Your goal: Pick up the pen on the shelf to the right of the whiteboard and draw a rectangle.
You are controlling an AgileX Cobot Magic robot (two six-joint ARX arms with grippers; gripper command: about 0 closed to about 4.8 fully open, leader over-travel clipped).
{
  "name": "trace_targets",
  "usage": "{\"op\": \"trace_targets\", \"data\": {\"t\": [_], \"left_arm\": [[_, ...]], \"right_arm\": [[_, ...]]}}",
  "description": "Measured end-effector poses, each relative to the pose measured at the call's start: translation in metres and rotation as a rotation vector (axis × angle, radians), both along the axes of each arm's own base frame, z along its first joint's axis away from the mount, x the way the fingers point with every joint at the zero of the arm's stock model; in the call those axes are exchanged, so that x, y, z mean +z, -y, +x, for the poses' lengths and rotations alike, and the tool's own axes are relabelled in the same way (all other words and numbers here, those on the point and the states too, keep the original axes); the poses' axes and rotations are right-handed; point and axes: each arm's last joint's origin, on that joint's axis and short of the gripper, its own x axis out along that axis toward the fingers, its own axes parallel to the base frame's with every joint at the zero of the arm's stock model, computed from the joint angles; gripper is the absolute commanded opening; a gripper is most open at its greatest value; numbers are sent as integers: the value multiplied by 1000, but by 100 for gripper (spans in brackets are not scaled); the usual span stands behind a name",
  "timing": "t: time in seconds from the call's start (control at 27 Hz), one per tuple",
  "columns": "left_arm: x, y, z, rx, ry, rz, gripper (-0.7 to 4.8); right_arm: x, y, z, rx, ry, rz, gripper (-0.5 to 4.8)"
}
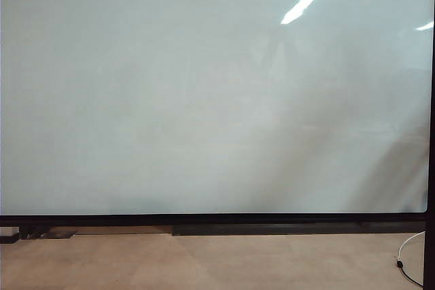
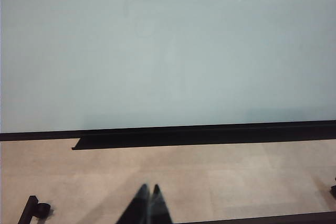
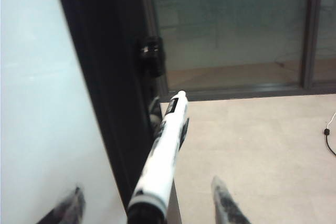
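The pen lies on the dark shelf by the whiteboard edge, pointing away, right between the spread-apart fingers of the right gripper — nothing held yet. The left gripper, fingers together, waits far off — only the black frame crowds the grab.

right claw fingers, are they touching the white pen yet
Apart. The right wrist view shows the white-barrelled pen lying between the open right claw, with clear gaps to both fingers.
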Motion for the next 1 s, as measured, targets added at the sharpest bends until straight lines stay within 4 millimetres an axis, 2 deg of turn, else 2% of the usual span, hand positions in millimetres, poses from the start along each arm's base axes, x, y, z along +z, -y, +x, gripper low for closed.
{"op": "trace_targets", "data": {"t": [0.19,0.48,0.59,0.7,1.0], "left_arm": [[0,0,0,0,0,0,-5],[0,0,0,0,0,0,-5],[0,0,0,0,0,0,-5],[0,0,0,0,0,0,-5],[0,0,0,0,0,0,-5]], "right_arm": [[3,-1,7,10,-4,-1,315],[9,-3,31,42,-15,-1,303],[9,-3,31,30,-13,-5,300],[9,-3,31,13,-12,-12,250],[9,-2,31,11,-10,-21,250]]}}
